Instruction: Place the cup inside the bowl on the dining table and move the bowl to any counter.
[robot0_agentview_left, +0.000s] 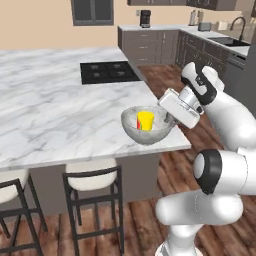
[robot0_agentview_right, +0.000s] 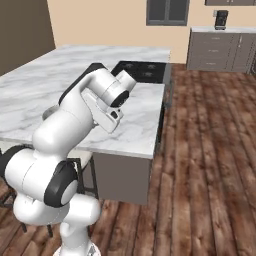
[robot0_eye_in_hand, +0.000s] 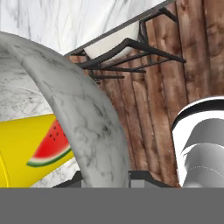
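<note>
The speckled grey bowl (robot0_agentview_left: 150, 132) is held in the air near the front right corner of the dining table (robot0_agentview_left: 50, 115). The yellow cup (robot0_agentview_left: 145, 120) stands inside it. My gripper (robot0_agentview_left: 168, 119) reaches in from the right and is shut on the bowl's right rim. In the hand view the bowl's wall (robot0_eye_in_hand: 78, 113) runs between the two fingertips of the gripper (robot0_eye_in_hand: 107, 179), one inside and one outside. The cup (robot0_eye_in_hand: 26, 153) with a watermelon picture lies to the left, inside the bowl. The counter (robot0_agentview_left: 235, 47) with the black sink is at the far right back.
A black cooktop (robot0_agentview_left: 107, 71) is set into the table behind the bowl. Two bar stools (robot0_agentview_left: 92, 185) stand under the table's front edge, and one stool (robot0_eye_in_hand: 118, 43) appears past the bowl. Wooden floor (robot0_agentview_left: 160, 75) separates table and counter. A coffee machine (robot0_agentview_left: 145, 18) stands on the back counter.
</note>
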